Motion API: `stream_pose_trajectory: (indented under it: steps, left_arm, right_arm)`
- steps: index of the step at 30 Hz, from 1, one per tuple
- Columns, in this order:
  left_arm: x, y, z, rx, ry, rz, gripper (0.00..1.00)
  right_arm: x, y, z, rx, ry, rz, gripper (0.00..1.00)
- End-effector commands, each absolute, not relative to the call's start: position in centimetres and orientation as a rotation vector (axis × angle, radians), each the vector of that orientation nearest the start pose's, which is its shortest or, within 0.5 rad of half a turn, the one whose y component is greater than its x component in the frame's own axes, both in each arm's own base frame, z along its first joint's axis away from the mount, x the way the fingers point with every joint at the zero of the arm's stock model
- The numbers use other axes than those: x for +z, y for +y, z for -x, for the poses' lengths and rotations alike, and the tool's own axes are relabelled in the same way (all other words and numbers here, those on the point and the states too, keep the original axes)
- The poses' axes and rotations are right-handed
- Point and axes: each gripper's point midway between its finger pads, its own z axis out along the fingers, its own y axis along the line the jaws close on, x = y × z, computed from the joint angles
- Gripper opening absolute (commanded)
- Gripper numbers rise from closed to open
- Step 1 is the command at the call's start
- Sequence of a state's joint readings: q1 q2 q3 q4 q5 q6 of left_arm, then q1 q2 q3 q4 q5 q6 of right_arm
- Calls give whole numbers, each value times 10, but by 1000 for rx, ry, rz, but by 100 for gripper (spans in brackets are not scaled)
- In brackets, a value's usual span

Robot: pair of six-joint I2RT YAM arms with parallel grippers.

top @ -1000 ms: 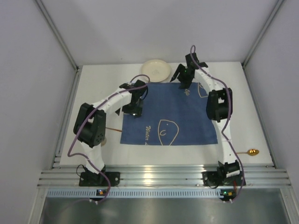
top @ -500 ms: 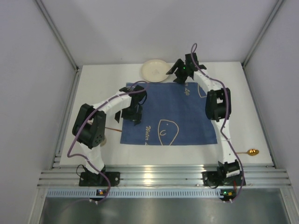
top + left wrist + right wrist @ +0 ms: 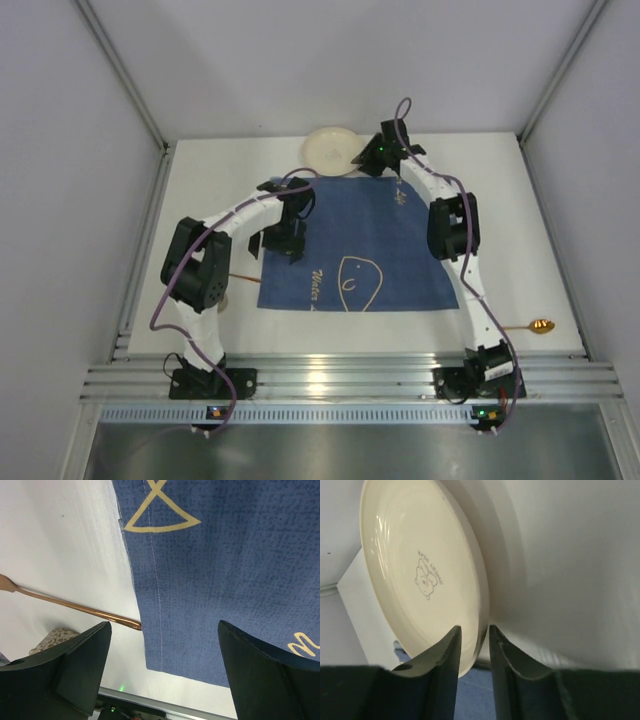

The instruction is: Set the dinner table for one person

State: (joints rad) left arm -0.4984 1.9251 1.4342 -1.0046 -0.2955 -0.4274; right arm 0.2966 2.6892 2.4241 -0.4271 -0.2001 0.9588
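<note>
A cream plate (image 3: 325, 147) with a small bear print (image 3: 420, 580) sits at the back of the white dinner table (image 3: 200, 200), just beyond the blue placemat (image 3: 370, 240). My right gripper (image 3: 362, 158) is at the plate's right rim. In the right wrist view its jaws (image 3: 474, 628) straddle that rim, one finger inside the plate and one outside, pressed close on it. My left gripper (image 3: 275, 240) hovers wide open over the placemat's left edge (image 3: 150, 580), with nothing between its fingers (image 3: 164, 625).
A copper fork (image 3: 75, 607) lies on the table left of the placemat, its handle end touching the cloth's edge. A speckled object (image 3: 50, 637) sits near it. A gold spoon (image 3: 540, 326) lies at the near right. Walls enclose the table's back and sides.
My right gripper swung left from the placemat's back edge to the plate and narrowed its jaws onto the rim. The left gripper shifted only slightly and stayed open.
</note>
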Motion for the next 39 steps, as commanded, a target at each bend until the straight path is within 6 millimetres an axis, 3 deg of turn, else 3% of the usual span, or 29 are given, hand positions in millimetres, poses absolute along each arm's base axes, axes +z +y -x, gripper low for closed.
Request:
stream_pose_trajectory:
  steps: [1, 3, 6, 10, 11, 13, 14, 15, 16, 17, 18, 19, 20, 21, 22, 23, 24, 25, 26, 27, 28, 29, 30, 31, 33, 34, 36, 38, 39]
  left_arm:
    - [60, -125, -315, 349, 2915, -69, 92]
    - [60, -120, -313, 354, 2914, -53, 92]
    - [63, -115, -309, 343, 2905, -37, 92]
    - [68, -111, -305, 326, 2888, -25, 92]
    - [69, -110, -304, 324, 2885, -26, 92]
    - [74, -111, -305, 306, 2870, -26, 92]
    - [75, -111, -304, 305, 2868, -26, 92]
    - [76, -110, -303, 302, 2865, -27, 92]
    - [80, -111, -304, 288, 2851, -25, 92]
    - [80, -110, -303, 289, 2846, -24, 92]
    - [83, -110, -303, 280, 2835, -21, 92]
    - [85, -111, -303, 266, 2825, -18, 92]
    - [83, -110, -301, 262, 2827, -15, 92]
    - [88, -110, -301, 242, 2806, -5, 92]
    - [89, -111, -303, 225, 2789, 8, 92]
    - [88, -110, -300, 222, 2786, 15, 92]
    - [91, -109, -300, 211, 2767, 26, 92]
    - [91, -108, -299, 206, 2756, 47, 92]
    - [92, -107, -299, 207, 2746, 61, 93]
    - [99, -105, -300, 197, 2713, 79, 94]
    - [102, -103, -300, 198, 2694, 105, 97]
    - [107, -102, -304, 188, 2664, 127, 98]
    - [116, -101, -305, 165, 2628, 144, 98]
    - [117, -99, -304, 149, 2619, 161, 98]
    - [128, -95, -306, 115, 2565, 208, 98]
    - [125, -91, -304, 91, 2571, 242, 98]
    - [132, -87, -303, 52, 2542, 285, 98]
    - [127, -74, -298, 49, 2533, 355, 98]
    - [135, -69, -297, 34, 2498, 380, 98]
  right_arm:
    - [64, 277, -634, 828, 2265, -649, 26]
    - [63, 280, -633, 825, 2267, -641, 0]
    - [76, 282, -635, 839, 2239, -616, 0]
    - [121, 286, -640, 908, 2155, -572, 0]
    - [147, 287, -642, 940, 2105, -550, 0]
    - [170, 286, -640, 972, 2071, -526, 0]
    - [203, 283, -637, 992, 2020, -501, 0]
    - [219, 281, -634, 996, 1991, -480, 0]
    - [209, 275, -628, 954, 2019, -460, 0]
    - [244, 268, -618, 952, 1973, -431, 0]
    - [251, 263, -611, 935, 1967, -417, 0]
    - [224, 255, -599, 885, 2035, -411, 0]
    - [252, 247, -584, 883, 2003, -391, 0]
    - [218, 239, -567, 840, 2086, -410, 0]
    - [217, 234, -555, 821, 2102, -395, 0]
    - [239, 228, -537, 824, 2076, -375, 0]
    - [204, 221, -513, 786, 2164, -391, 0]
    - [223, 214, -494, 780, 2137, -368, 0]
    - [218, 208, -480, 760, 2156, -370, 0]
    - [186, 201, -455, 718, 2231, -381, 0]
    - [197, 194, -439, 694, 2209, -368, 0]
    - [188, 190, -425, 672, 2231, -368, 0]
    - [160, 185, -403, 636, 2297, -374, 0]
    - [160, 181, -392, 627, 2293, -372, 0]
    - [129, 176, -366, 600, 2370, -397, 0]
    - [126, 174, -358, 598, 2377, -406, 0]
    - [109, 173, -345, 575, 2416, -410, 0]
    - [101, 170, -342, 554, 2429, -406, 0]
    - [96, 171, -341, 547, 2442, -399, 0]
